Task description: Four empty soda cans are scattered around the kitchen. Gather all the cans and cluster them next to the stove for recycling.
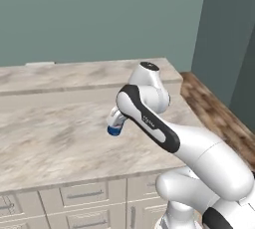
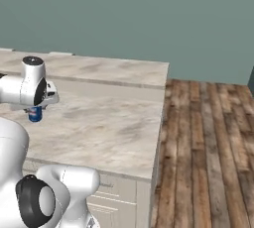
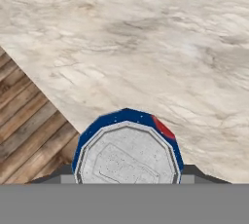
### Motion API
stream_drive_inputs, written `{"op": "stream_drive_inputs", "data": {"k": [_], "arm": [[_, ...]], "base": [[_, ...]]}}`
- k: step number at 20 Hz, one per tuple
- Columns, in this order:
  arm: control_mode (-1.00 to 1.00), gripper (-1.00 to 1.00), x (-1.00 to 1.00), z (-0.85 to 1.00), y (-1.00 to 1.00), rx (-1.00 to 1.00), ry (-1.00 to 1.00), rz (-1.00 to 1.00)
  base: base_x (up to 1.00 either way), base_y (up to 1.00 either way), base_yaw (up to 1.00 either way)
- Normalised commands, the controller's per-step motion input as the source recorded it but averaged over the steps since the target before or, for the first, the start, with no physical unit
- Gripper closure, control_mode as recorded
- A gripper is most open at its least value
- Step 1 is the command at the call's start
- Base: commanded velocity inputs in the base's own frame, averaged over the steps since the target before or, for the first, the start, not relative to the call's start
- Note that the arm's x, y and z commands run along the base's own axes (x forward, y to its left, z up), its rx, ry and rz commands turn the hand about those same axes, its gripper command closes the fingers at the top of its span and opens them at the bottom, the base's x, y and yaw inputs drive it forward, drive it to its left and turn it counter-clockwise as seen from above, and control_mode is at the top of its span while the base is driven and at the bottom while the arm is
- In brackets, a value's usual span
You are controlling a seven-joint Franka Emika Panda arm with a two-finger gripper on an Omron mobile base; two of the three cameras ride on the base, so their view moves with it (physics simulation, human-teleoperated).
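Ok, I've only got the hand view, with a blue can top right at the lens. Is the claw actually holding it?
Observer: Yes. In the left base view the blue can hangs upright in the claw, over the counter.
Operator: What does the can's side look like?
Observer: It is blue with a red patch.
Operator: And what's behind the counter?
Observer: There's a raised ledge along the back, then a teal wall.
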Motion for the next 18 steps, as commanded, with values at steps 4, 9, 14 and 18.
{"op": "stream_drive_inputs", "data": {"k": [4, 9, 14, 18], "arm": [[1.00, 1.00, 0.00, 0.00, 0.00, 0.00, 0.00, 0.00], [1.00, 1.00, 0.00, 0.00, 0.00, 0.00, 0.00, 0.00], [1.00, 1.00, 0.00, 0.00, 0.00, 0.00, 0.00, 0.00], [1.00, 1.00, 0.00, 0.00, 0.00, 0.00, 0.00, 0.00]], "base": [[-0.07, 0.62, -0.18], [-0.09, 0.64, -0.16], [-0.17, 0.67, -0.08], [-0.29, 0.68, -0.01]]}}
